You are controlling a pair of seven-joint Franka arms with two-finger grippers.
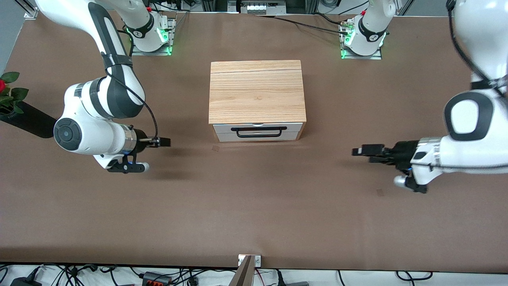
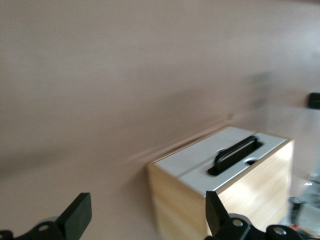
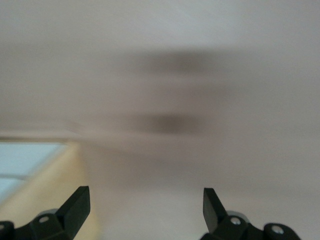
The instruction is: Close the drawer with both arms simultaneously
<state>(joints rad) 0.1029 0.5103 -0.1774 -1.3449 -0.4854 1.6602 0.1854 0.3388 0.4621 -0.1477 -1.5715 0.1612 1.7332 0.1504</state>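
Note:
The drawer (image 1: 258, 132) sits in the front of a wooden box (image 1: 256, 91) at the table's middle. Its white panel lies flush with the box, its black wire handle (image 1: 261, 132) shows, and its wood floor is hidden. My left gripper (image 1: 362, 154) is open and empty, high over the table toward the left arm's end, apart from the box. In the left wrist view (image 2: 147, 210) the drawer panel (image 2: 200, 162) and handle (image 2: 237, 154) show ahead. My right gripper (image 1: 164, 142) is open and empty toward the right arm's end, also apart from the box; it shows in the right wrist view (image 3: 145, 202).
A potted rose (image 1: 8, 93) on a black base (image 1: 29, 119) stands at the table edge by the right arm. A metal bracket (image 1: 249, 261) sits at the table's near edge. Bare brown table (image 1: 254, 198) lies nearer the camera than the box.

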